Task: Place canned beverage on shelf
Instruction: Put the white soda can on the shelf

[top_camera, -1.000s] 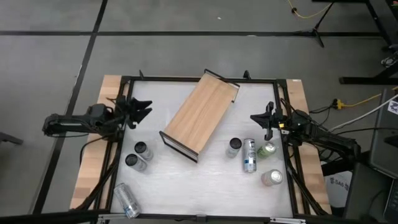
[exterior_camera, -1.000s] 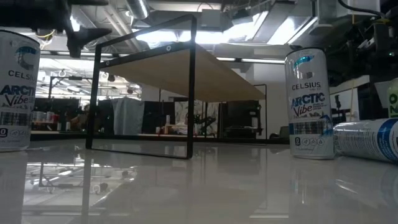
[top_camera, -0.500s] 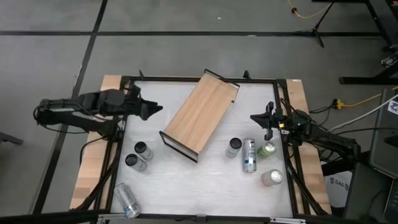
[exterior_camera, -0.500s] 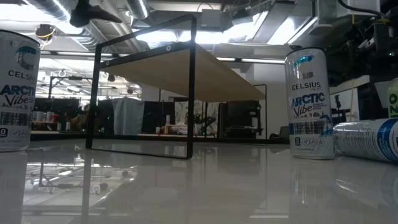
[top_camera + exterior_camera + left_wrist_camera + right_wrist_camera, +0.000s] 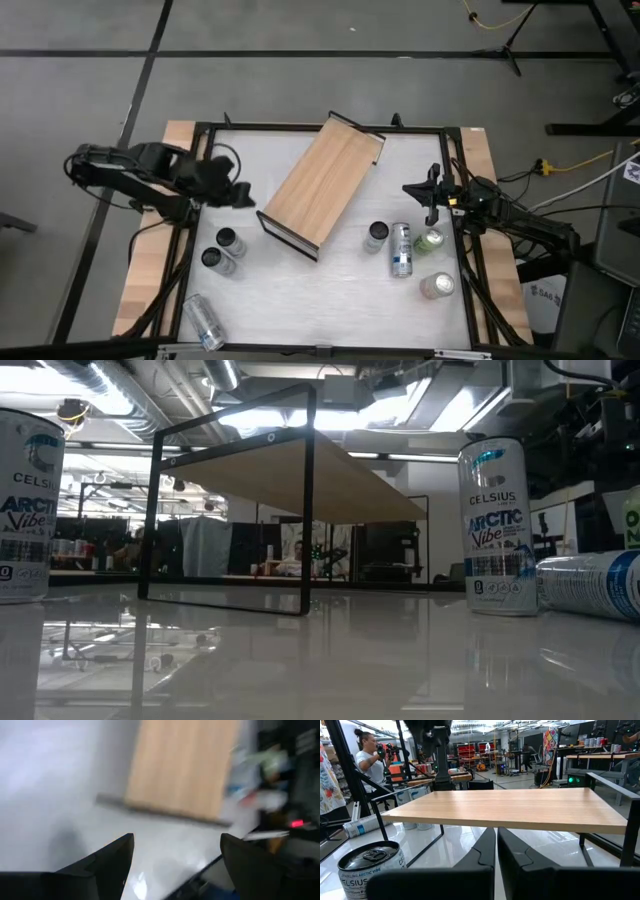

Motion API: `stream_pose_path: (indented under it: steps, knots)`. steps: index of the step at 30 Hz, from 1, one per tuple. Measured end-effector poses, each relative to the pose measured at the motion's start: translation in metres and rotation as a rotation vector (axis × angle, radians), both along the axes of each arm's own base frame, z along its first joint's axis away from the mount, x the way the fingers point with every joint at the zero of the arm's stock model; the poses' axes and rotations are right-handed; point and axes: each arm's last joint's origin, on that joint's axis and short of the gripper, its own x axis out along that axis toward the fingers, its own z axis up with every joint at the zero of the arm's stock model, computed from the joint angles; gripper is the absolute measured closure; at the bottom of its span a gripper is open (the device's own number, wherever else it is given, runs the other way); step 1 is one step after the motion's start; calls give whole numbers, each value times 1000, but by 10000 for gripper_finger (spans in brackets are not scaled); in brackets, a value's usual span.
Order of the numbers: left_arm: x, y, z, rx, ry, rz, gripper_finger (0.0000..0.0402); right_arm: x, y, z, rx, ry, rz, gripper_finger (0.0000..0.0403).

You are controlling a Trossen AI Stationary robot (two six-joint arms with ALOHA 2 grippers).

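The shelf, a light-wood board on black frame ends, stands slantwise on its frame feet at the middle of the white table; it also shows in the low view. Two upright cans stand near the table's left side, and a third can lies at the near left. My left gripper is open and empty, above the table just left of the shelf's near end; its wrist view looks down on the shelf. My right gripper is shut and empty at the table's right edge.
Right of the shelf stand an upright can, a lying can, a green can and another can. The table's black frame runs round its edges. A person is in the room beyond.
My left gripper has gone out of the low view and a little toward the near edge, ending close to the shelf's near end. It has stayed open.
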Motion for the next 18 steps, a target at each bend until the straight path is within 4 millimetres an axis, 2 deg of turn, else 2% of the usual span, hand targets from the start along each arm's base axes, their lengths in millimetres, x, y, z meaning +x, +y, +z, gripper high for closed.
stream_pose_path:
  steps: [10, 18]
  knots:
    - [9, -33, -24, -153, 364, 14, 110, 0, 0, 0, 0, 0, 0, 393]
    - [7, -44, -31, -142, 448, 82, 110, 0, 0, 0, 0, 0, 0, 393]
